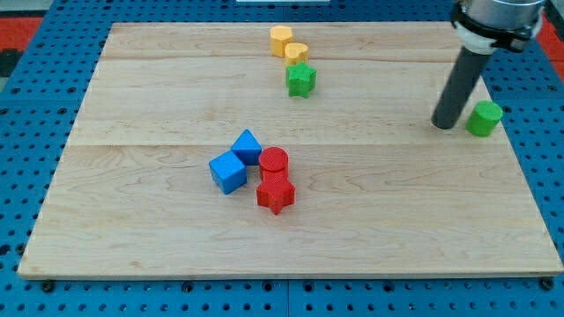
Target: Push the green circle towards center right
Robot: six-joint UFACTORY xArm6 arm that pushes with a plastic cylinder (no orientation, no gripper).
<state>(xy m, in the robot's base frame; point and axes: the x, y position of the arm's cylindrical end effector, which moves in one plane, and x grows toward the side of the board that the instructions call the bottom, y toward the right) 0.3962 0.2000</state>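
1. green circle (484, 118) sits just to the view's right of my tip (443, 124), near the right edge of the wooden board (176, 88); a narrow strip of board seems to show between them, though i cannot say for sure that they are not touching.
2. my tip is the lower end of a straight dark rod that slants up toward the view's top right; it rests on the board at the right side, about mid-height. it has no jaws to open or shut, and it holds nothing.
3. green star (300, 79) lies well to the view's left of my tip and a little higher.
4. two yellow blocks stand above that star, farther toward the view's top: a yellow hexagon-like block (281, 40) and a yellow rounded block (296, 54), touching each other, the lower one just beside the star.
5. far to the view's lower left of my tip is a tight cluster: a blue cube (228, 171), a second blue block (248, 144) just above it, a red cylinder (274, 161), and a red star (276, 191) directly below the cylinder.
6. around the board, a blue pegboard surface (35, 132) shows on all sides.
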